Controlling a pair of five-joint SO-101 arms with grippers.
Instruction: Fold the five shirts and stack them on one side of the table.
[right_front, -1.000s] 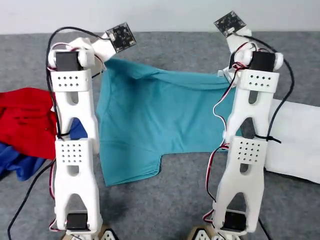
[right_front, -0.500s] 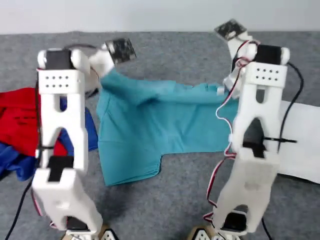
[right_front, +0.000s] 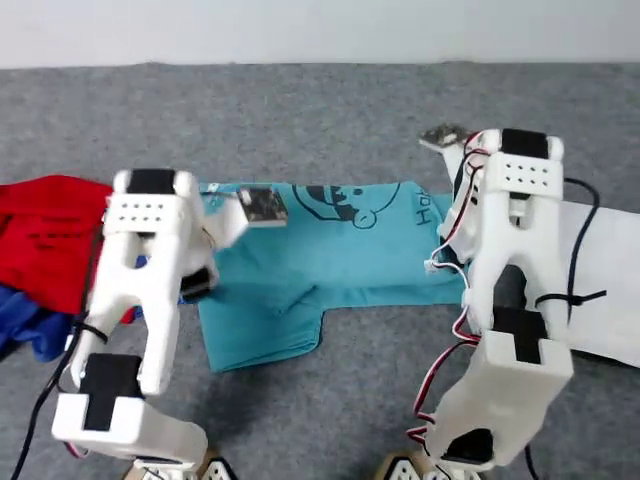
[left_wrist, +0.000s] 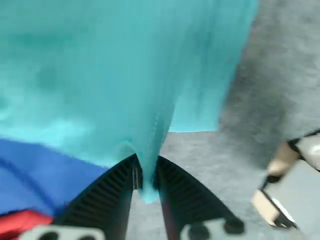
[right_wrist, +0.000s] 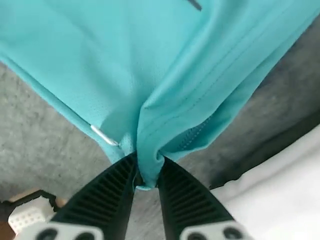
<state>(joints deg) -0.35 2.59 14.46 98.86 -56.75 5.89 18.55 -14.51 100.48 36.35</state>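
A teal shirt (right_front: 330, 250) lies in the middle of the grey table, its far edge folded over toward the front so a dark print shows. My left gripper (left_wrist: 145, 180) is shut on a pinch of the teal shirt (left_wrist: 125, 75) at its left side. My right gripper (right_wrist: 146, 175) is shut on a fold of the teal shirt (right_wrist: 165, 75) at its right side, next to the white shirt (right_wrist: 280, 200). In the high view the left arm (right_front: 150, 270) and right arm (right_front: 510, 250) lean over the cloth's two ends.
A red shirt (right_front: 50, 235) lies on a blue shirt (right_front: 30, 325) at the table's left edge. A folded white shirt (right_front: 600, 280) rests at the right edge. Bare grey table (right_front: 330, 110) spreads behind the teal shirt. Both arm bases stand at the front edge.
Both arms have pulled back from the far side toward the front, carrying the teal shirt's far edge over itself. The shirt now lies folded in half with its print showing.
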